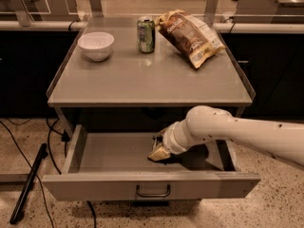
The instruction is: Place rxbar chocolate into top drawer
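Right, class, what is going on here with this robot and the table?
The robot's arm reaches into the open top drawer under the table. Its gripper sits low inside, near the drawer's middle. The snack bar cannot be made out there. On the table stand a white bowl, a green can and a chip bag.

Hand (159, 152) inside top drawer (104, 186); rxbar chocolate not discernible.
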`<state>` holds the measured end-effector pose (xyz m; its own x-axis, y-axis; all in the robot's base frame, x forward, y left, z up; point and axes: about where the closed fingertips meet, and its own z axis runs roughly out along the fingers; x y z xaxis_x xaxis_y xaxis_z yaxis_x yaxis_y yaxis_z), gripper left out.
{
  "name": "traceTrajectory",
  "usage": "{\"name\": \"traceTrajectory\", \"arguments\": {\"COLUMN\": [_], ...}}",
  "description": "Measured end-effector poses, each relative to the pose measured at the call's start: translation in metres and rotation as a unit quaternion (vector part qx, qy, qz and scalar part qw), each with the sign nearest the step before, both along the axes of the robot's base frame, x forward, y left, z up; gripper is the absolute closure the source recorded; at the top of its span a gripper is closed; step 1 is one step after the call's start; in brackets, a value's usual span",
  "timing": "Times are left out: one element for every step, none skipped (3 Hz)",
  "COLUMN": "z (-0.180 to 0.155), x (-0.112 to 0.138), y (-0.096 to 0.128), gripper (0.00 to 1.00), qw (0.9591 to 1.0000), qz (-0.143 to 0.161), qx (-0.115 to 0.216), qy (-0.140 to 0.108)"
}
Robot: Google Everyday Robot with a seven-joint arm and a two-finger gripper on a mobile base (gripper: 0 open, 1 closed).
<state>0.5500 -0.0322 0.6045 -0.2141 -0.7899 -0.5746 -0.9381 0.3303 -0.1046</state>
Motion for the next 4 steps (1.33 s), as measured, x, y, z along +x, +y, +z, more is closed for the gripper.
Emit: {"name": "traceTrajectory", "arguments": {"z": [0.0000,0.0000,0.0000,0.0000], "x": [0.0000,0.0000,0.0000,0.0000], "y": [0.0000,0.0000,0.0001,0.0001], "gripper": [0.29,0.04,0.00,0.00], "qw": [1.0000,1.0000,1.0000,1.0000], "qz": [0.000,0.000,0.000,0.000], "qx": [0.000,0.000,0.000,0.000], "qy": [0.000,0.000,0.000,0.000]}}
